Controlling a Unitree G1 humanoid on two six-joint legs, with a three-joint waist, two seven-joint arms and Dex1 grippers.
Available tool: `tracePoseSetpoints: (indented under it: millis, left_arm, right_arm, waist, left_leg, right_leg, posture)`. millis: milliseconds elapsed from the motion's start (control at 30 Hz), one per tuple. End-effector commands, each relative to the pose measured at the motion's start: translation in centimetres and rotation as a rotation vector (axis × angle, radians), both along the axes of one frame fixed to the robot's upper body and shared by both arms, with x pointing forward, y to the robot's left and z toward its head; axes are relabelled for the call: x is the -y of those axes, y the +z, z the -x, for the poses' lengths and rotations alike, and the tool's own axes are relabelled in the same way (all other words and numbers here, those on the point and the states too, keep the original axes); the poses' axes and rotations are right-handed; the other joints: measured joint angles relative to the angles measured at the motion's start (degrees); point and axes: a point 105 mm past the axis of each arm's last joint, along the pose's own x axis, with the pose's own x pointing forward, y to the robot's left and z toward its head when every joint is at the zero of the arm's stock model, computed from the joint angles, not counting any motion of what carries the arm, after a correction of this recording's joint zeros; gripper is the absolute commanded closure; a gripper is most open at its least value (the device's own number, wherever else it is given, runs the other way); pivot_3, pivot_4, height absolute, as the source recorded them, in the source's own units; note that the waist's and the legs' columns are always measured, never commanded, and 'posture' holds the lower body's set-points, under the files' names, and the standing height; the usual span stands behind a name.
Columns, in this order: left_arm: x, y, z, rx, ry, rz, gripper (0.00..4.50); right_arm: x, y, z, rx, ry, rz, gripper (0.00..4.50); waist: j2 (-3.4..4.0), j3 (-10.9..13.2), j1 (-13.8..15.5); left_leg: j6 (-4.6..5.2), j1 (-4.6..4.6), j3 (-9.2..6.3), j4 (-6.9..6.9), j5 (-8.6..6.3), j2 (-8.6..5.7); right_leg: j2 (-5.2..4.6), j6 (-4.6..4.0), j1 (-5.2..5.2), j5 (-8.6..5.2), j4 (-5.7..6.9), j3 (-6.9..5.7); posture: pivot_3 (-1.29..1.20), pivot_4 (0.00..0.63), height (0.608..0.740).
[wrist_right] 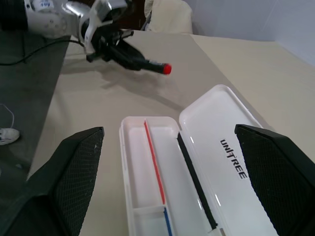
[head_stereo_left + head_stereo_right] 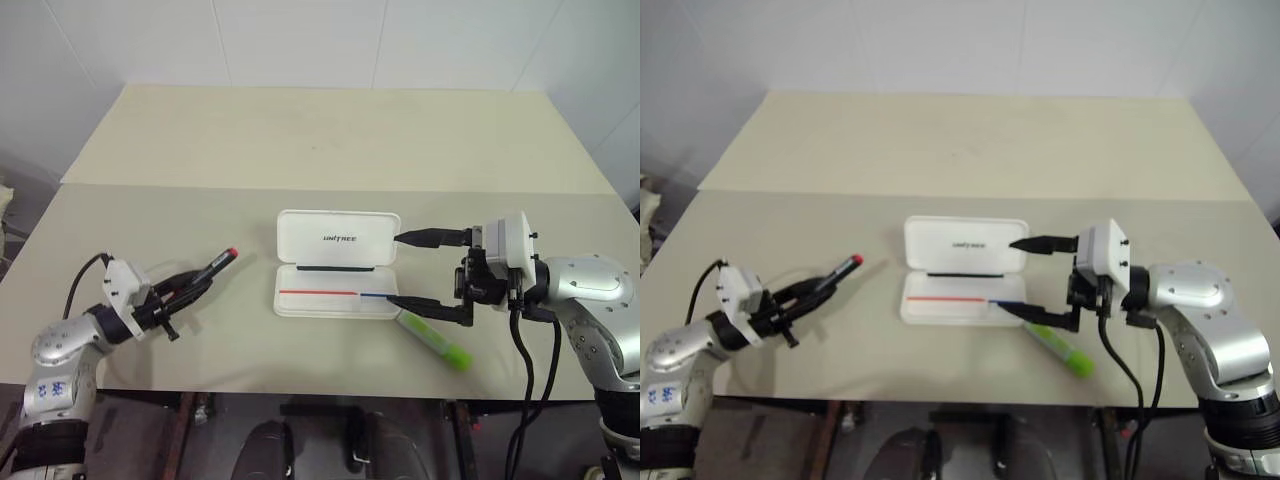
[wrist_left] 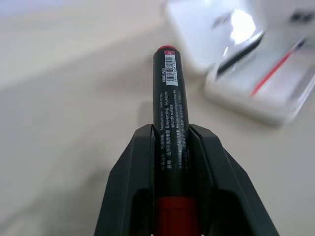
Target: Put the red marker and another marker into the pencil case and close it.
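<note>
Left gripper [image 2: 200, 283]: clamped on slim black red-capped marker [image 2: 214, 265], lower left.
Right gripper [image 2: 404, 268]: spread wide, nothing held, beside open white plastic pencil case [image 2: 337, 263].
Lime-green highlighter [image 2: 437, 342]: laid on table [image 2: 330, 140].

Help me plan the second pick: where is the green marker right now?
The green marker lies on the table at the robot's right, just off the open pencil case's near right corner, under the right gripper.

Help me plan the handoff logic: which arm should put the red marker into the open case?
Left: its end effector already grips the red marker, aimed toward the open pencil case.
</note>
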Motion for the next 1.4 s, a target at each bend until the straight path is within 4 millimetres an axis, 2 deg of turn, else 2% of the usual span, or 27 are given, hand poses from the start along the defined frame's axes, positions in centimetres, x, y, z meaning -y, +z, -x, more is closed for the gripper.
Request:
tracePoseSetpoints:
  millis: [33,233,400,500,600,733,900,1033,1200,1400]
  left_arm:
    - [0.6,1.7,0.4,0.015,-0.104,-0.013,3.95]
    - [3.5,3.1,0.2,0.050,-0.285,-0.149,3.95]
    - [5.7,2.9,-0.2,0.075,-0.369,-0.215,3.95]
    - [7.2,2.8,-1.2,0.107,-0.369,-0.274,3.95]
    - [8.9,3.0,-1.7,0.113,-0.397,-0.271,3.95]
    - [12.9,2.4,-3.2,0.115,-0.452,-0.295,3.95]
    - [14.6,1.7,-4.1,0.110,-0.481,-0.319,3.95]
    - [16.3,0.7,-5.2,0.101,-0.511,-0.339,3.95]
    - [17.0,-0.7,-5.7,0.102,-0.548,-0.393,3.95]
    - [17.6,-1.1,-6.0,0.108,-0.562,-0.405,3.95]
  right_arm:
    - [-0.1,0.4,-0.1,0.038,-0.007,-0.015,0.00]
    - [0.3,0.3,0.4,0.053,-0.036,-0.028,0.00]
    - [0.6,0.3,0.8,0.059,-0.067,-0.032,0.00]
    - [1.1,0.3,1.2,0.065,-0.100,-0.032,0.00]
    - [1.5,0.4,1.4,0.080,-0.135,-0.036,0.00]
    - [1.9,0.3,2.2,0.079,-0.180,-0.047,0.00]
    - [2.0,0.3,2.3,0.081,-0.204,-0.048,0.00]
    - [2.1,0.4,2.4,0.083,-0.230,-0.048,0.00]
    - [2.2,0.4,2.5,0.086,-0.252,-0.049,0.00]
    - [2.0,0.5,2.7,0.085,-0.265,-0.051,0.00]
  waist:
    - [0.00,0.00,-0.08]
    - [-0.01,0.00,-0.09]
    - [-0.01,0.00,0.12]
    - [-0.03,0.00,0.17]
    - [-0.04,0.00,0.21]
    - [-0.07,-0.01,0.52]
    - [-0.10,-0.03,-0.36]
    - [-0.11,-0.02,0.18]
    - [-0.12,-0.02,0.12]
    - [-0.13,-0.02,0.22]
  left_leg:
    - [0.01,-0.03,0.08,0.00,0.00,-0.01]
    - [0.09,-0.44,0.29,0.20,0.00,-0.07]
    - [0.12,-0.43,0.31,0.23,0.02,-0.09]
    - [0.14,-0.44,0.31,0.25,0.03,-0.11]
    - [0.15,-0.44,0.32,0.27,0.04,-0.12]
    - [0.15,-0.50,0.37,0.37,0.06,-0.13]
    - [0.15,-0.43,0.44,0.43,0.06,-0.10]
    - [0.10,-0.45,0.39,0.51,0.09,-0.11]
    - [0.14,-0.46,0.38,0.65,0.07,-0.09]
    - [0.22,-0.54,0.33,0.86,0.02,-0.05]
  right_leg:
    - [0.02,0.02,-0.07,-0.01,0.01,-0.10]
    - [0.03,0.12,-0.55,0.04,0.19,-0.06]
    - [0.07,0.12,-0.55,0.04,0.29,-0.04]
    - [0.08,0.13,-0.55,0.05,0.30,-0.02]
    - [0.29,0.15,-0.55,0.06,0.32,-0.01]
    - [0.46,0.22,-0.54,0.10,0.31,0.05]
    - [0.64,0.25,-0.55,0.14,0.32,0.24]
    - [0.80,0.18,-0.55,0.15,0.38,0.21]
    - [0.80,0.13,-0.55,0.18,0.41,0.23]
    - [0.78,0.14,-0.55,0.18,0.47,0.21]
  posture:
    - [0.00,0.150,0.740]
    - [0.00,0.150,0.740]
    - [0.00,0.150,0.740]
    - [0.00,0.150,0.740]
    - [0.00,0.150,0.740]
    - [0.00,0.150,0.740]
    - [0.00,0.150,0.740]
    - [0.00,0.150,0.740]
    - [0.00,0.150,0.740]
    - [0.00,0.150,0.740]
